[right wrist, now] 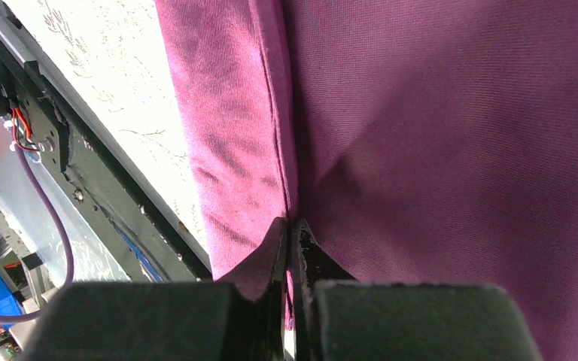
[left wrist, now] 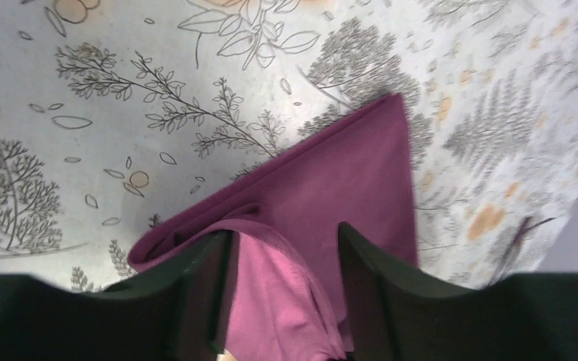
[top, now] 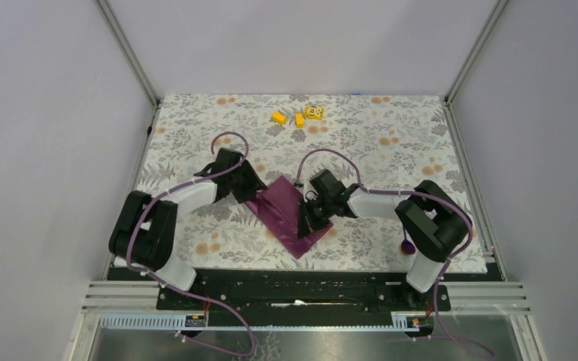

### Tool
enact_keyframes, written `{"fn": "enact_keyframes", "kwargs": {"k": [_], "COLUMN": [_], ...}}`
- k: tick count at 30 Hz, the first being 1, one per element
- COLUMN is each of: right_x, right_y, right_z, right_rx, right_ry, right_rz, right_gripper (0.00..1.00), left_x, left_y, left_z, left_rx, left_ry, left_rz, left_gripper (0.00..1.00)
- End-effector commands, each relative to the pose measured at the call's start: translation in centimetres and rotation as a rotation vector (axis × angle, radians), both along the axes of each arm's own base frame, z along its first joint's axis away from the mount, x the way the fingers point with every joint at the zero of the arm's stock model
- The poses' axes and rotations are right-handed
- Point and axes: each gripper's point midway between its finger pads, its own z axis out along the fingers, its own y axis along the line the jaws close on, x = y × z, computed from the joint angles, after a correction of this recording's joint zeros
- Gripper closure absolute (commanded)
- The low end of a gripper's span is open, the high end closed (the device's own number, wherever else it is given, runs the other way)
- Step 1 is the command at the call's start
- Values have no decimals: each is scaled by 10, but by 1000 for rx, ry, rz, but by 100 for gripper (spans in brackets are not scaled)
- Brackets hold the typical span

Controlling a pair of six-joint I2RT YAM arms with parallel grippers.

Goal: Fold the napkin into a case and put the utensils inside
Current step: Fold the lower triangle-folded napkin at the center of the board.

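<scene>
The plum-purple napkin [top: 286, 214] lies folded into a long diamond on the floral tablecloth [top: 196, 128], between the two arms. My left gripper [top: 250, 189] is at its far-left end. Its jaws stand open, with a raised flap of the napkin [left wrist: 286, 301] between the fingers [left wrist: 203, 286]. My right gripper [top: 312, 218] is at the napkin's right edge. In the right wrist view it [right wrist: 292, 233] is shut on a hem of the napkin [right wrist: 436, 135]. A dark purple spoon bowl [top: 407, 246] shows beside the right arm's base. The fork is hidden.
Three small yellow blocks [top: 299, 116] lie at the far middle of the tablecloth. The black base rail [top: 301, 282] runs along the near edge. Grey walls with metal posts close in the left, right and back sides.
</scene>
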Motion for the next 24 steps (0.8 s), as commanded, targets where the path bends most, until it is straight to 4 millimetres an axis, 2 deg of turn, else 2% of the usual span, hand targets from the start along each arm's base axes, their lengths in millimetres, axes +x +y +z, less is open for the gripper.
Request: {"fn": "enact_keyframes", "kwargs": {"k": [1, 3, 6, 8, 11, 12, 15, 17, 20, 24], "right_x": [14, 14, 14, 14, 15, 15, 15, 15, 15, 16], "right_y": [9, 9, 9, 10, 12, 12, 12, 12, 11, 10], "right_z": [11, 11, 10, 11, 12, 13, 14, 14, 12, 11], "right_rx": [15, 15, 8, 14, 19, 19, 22, 22, 15, 8], "right_ry": [-58, -61, -60, -55, -59, -60, -57, -56, -57, -54], "right_rz": [-4, 3, 14, 18, 21, 22, 20, 20, 15, 1], "right_gripper": [100, 100, 100, 100, 100, 100, 100, 100, 100, 99], "left_x": [14, 10, 2, -4, -6, -7, -7, -8, -8, 0], "left_y": [5, 6, 0, -7, -9, -8, -10, -12, -9, 0], "left_z": [60, 72, 78, 76, 69, 66, 65, 61, 58, 53], "left_rx": [-50, -64, -111, -159, -174, -170, -177, -177, -162, -97], "left_ry": [-176, -209, -218, -199, -187, -182, -182, -165, -167, -169], "left_rz": [-16, -28, -72, -102, -99, -97, -118, -136, -127, -105], "left_gripper": [37, 31, 34, 43, 64, 66, 36, 34, 45, 67]}}
